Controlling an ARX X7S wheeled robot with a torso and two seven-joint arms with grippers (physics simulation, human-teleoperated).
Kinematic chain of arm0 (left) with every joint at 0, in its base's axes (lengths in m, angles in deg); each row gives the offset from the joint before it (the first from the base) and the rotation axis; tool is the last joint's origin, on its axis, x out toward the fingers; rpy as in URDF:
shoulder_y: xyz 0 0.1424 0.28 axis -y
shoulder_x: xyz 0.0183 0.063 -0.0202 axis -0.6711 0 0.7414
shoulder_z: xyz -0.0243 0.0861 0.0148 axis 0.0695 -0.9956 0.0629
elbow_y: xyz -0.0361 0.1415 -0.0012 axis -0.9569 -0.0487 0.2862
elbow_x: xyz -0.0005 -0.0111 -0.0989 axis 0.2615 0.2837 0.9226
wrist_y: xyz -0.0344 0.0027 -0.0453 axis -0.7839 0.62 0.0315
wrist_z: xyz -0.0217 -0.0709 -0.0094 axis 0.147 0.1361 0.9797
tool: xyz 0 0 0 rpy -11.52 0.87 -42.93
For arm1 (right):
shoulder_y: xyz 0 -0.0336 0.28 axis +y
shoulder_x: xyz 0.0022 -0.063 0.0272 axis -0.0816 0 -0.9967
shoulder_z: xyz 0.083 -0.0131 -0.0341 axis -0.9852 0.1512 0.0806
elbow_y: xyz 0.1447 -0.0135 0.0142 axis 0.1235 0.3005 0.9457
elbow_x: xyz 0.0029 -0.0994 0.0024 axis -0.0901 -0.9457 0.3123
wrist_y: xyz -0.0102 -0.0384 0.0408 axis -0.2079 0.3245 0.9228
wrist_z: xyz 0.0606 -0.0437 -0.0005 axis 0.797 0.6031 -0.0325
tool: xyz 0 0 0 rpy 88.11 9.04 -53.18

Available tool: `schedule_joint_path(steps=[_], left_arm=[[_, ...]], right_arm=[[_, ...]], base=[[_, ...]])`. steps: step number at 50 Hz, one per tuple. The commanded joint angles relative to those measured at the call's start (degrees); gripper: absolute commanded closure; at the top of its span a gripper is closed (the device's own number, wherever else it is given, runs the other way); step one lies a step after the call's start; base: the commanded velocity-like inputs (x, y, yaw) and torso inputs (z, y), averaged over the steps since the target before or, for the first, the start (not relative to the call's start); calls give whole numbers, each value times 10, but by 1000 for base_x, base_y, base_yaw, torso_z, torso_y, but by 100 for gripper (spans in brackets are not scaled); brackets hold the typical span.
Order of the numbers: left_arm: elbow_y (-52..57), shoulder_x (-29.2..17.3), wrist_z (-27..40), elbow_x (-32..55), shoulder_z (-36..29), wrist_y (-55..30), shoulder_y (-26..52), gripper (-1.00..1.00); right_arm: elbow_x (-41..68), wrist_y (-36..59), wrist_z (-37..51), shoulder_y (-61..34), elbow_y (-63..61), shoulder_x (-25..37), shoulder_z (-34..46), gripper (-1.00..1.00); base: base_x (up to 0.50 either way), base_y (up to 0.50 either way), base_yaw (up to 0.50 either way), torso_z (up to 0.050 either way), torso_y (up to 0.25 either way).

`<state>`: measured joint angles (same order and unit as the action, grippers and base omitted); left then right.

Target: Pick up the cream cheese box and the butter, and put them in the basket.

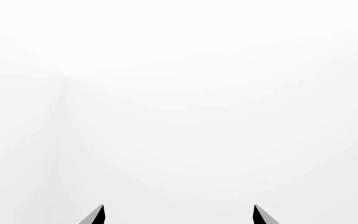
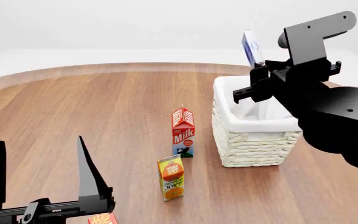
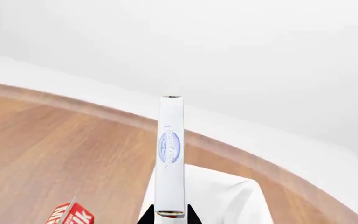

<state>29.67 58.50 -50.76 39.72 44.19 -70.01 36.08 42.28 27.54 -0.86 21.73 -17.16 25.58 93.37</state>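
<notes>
two long black jaws of the left gripper [image 2: 39,163] fill the lower left of the head view, nearest the camera. they stand wide apart with nothing between them, likely waiting for their turn.

the big brown tabletop [image 2: 92,107] fills most of that view. the basket [image 2: 253,147] sits at the middle right, white and woven, with cloth inside. the right gripper [image 2: 257,79] hangs above it at the upper right, its jaws clamped on the cream cheese box [image 2: 251,46]. the box is held up on its end, over the open basket, so i think it is about to be dropped in.

the milk carton [image 2: 183,132] stands just left of the basket, and the orange juice carton [image 2: 171,178] stands near it, lower down. at the bottom edge, under the left gripper, a small red corner shows. that may be the butter [image 2: 103,218], but too little shows to be sure.

the right wrist view shows the thin edge of the cream cheese box [image 3: 170,156] up the middle, with its blue mark and the white basket lining [image 3: 229,198] right below it. the head view cannot show that line-up so well. the left wrist view shows only two dark jaw tips in the lower part and plain white, no task things at all.
</notes>
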Motion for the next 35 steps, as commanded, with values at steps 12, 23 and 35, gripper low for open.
schedule_joint_path(steps=[12,23,35], left_arm=[[0,8,-7,-11,12,14,-2,-100],[0,7,-6,-12,11,13,-1,-100],[-3,7,-5,-12,10,15,0,-100]], right_arm=[[-43,-10,-26,-18,51,-1,-2,100],[-56,-17,-33,-19,63,6,9,100],[-84,-31,-58,-54,106,0,34,100]], base=[[0,0,0,0,0],[0,0,0,1,1],[0,0,0,0,1]])
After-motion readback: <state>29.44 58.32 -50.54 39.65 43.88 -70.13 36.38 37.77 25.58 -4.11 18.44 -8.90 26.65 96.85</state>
